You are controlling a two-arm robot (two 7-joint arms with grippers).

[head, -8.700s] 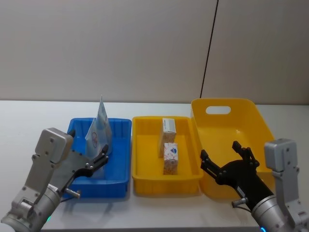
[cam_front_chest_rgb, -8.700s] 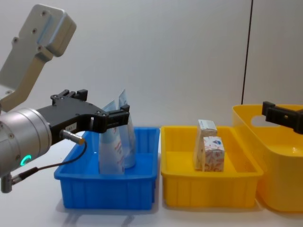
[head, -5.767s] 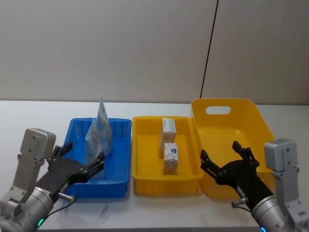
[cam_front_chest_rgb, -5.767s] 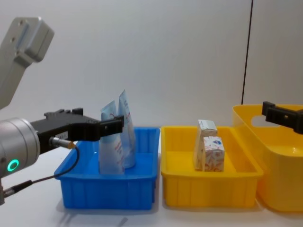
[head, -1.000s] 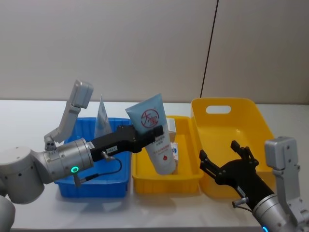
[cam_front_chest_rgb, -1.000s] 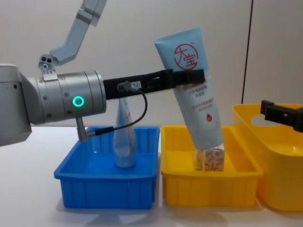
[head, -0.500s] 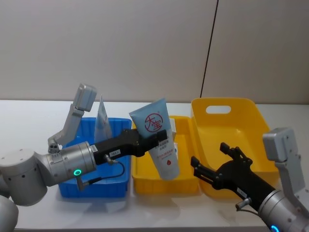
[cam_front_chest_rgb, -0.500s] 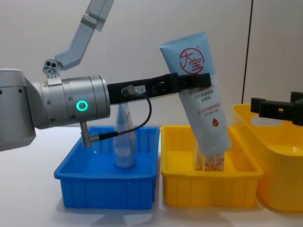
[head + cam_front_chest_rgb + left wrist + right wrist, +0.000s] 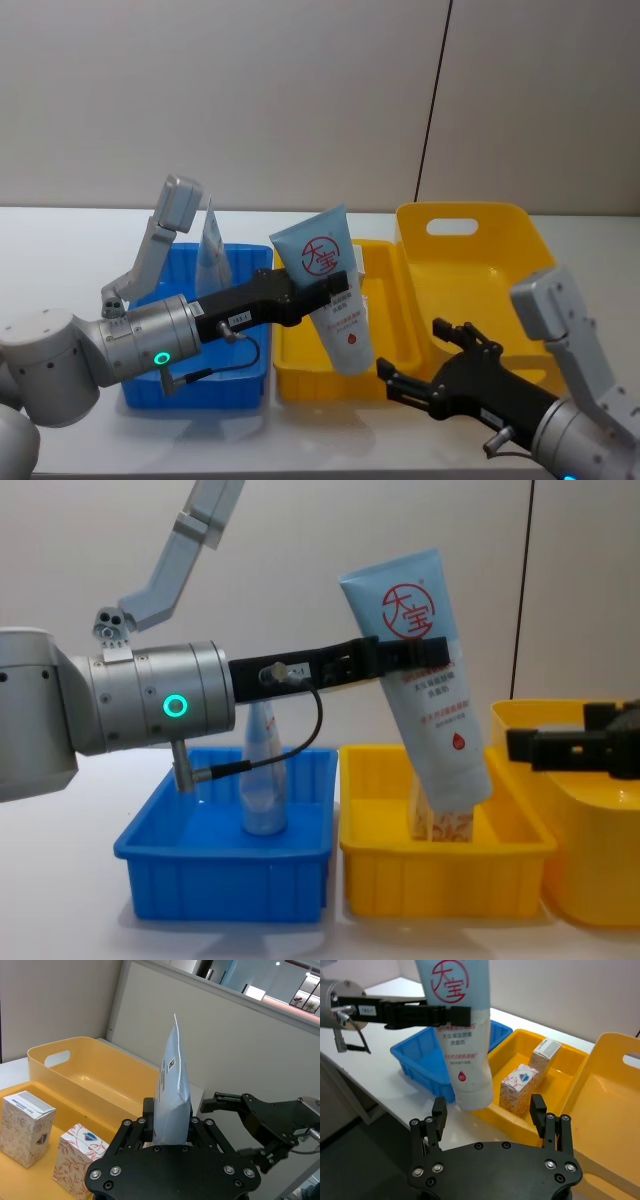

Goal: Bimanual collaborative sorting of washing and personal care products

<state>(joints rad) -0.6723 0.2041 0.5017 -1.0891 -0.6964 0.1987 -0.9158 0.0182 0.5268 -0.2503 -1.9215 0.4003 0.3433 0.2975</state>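
White laminate tabletop [image 9: 60, 240] runs back to a plain grey panelled wall [image 9: 250, 100] with one dark vertical seam [image 9: 432, 120]. On the tabletop, side by side, sit a shallow blue plastic tray [image 9: 230, 890], a shallow yellow plastic tray [image 9: 440, 885] and a deep yellow plastic bin with a handle slot [image 9: 500, 260].

The left gripper [image 9: 335, 285] reaches across from the blue tray, its fingers clenched on the middle of a pale blue squeeze tube with a red round logo [image 9: 410, 610]. The tube hangs tilted above the shallow yellow tray, crimped end up and cap end down. Behind it in that tray stand a small white carton with a red-orange pattern [image 9: 518, 1087] and a taller beige carton [image 9: 545, 1055]. A second pale blue tube [image 9: 262, 770] stands upright in the blue tray.

The right gripper [image 9: 410, 350] hovers with its fingers spread and holding nothing. Half a second ago it hung in front of the deep bin; now it has slid left, close to the tube's cap end. The tube has barely shifted. Several seconds back, both tubes stood together in the blue tray.
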